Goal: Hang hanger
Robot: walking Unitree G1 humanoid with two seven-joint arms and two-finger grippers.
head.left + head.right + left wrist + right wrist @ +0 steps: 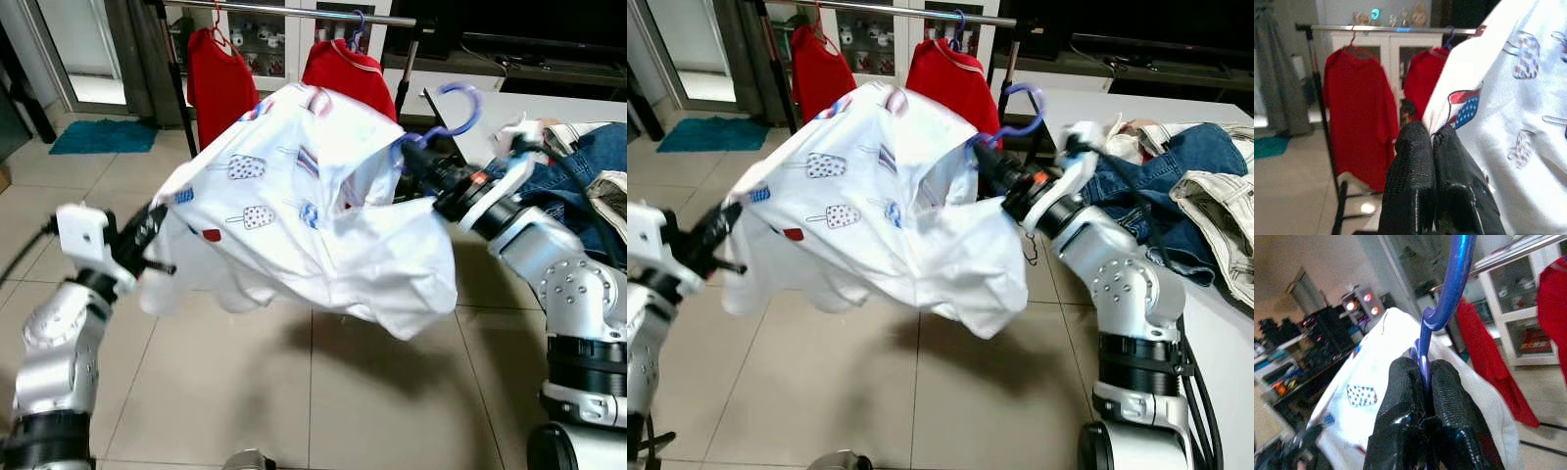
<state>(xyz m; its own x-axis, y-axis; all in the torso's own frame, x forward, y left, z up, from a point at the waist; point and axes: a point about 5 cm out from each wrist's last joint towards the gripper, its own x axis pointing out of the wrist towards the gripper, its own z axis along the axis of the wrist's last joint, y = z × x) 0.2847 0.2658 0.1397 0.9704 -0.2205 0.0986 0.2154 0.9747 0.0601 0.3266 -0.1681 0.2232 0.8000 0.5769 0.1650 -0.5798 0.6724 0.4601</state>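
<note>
Both grippers hold up the shirt: right gripper (409, 162) clamps hanger (453, 110), left gripper (155, 220) pinches shirt (304, 206).

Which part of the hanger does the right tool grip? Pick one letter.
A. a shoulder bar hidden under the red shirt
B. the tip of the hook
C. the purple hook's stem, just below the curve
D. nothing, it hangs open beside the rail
C: in the right wrist view, the right tool is closed around the stem of the purple plastic hanger hook, which carries the white popsicle-print shirt.
</note>
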